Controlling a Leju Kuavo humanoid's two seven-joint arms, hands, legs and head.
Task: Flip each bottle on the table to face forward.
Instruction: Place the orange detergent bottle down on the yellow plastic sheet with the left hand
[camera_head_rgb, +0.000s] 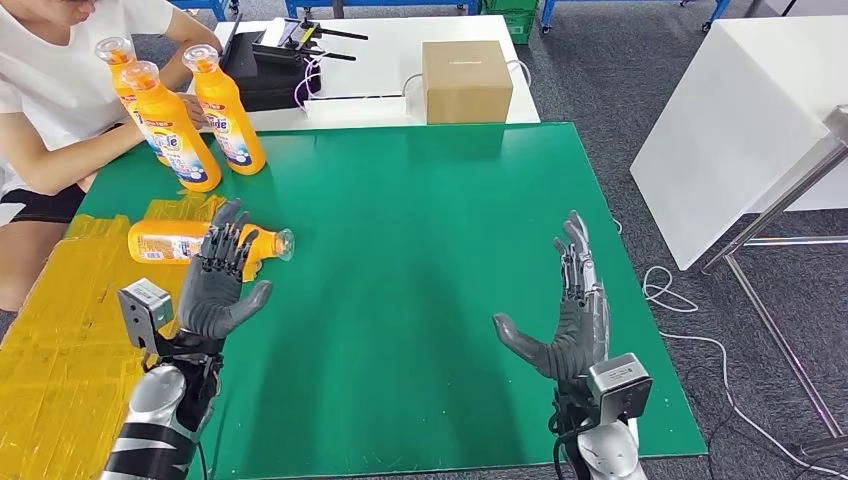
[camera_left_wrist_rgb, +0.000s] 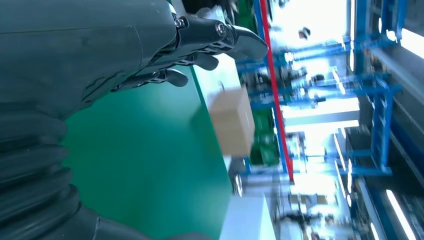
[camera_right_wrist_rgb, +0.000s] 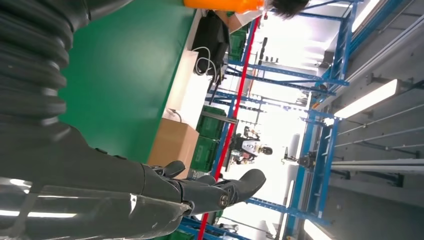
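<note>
On the green table, near its left edge, one orange bottle lies on its side with its cap end toward the middle; the left hand hovers just beside and partly in front of it, fingers spread, holding nothing; the right hand is raised over the right part of the table, well apart from the bottles, fingers straight and apart, also empty; three more orange bottles stand upright at the far left corner, where a person in a white shirt has a hand on them; a cardboard box sits on the white table beyond.
</note>
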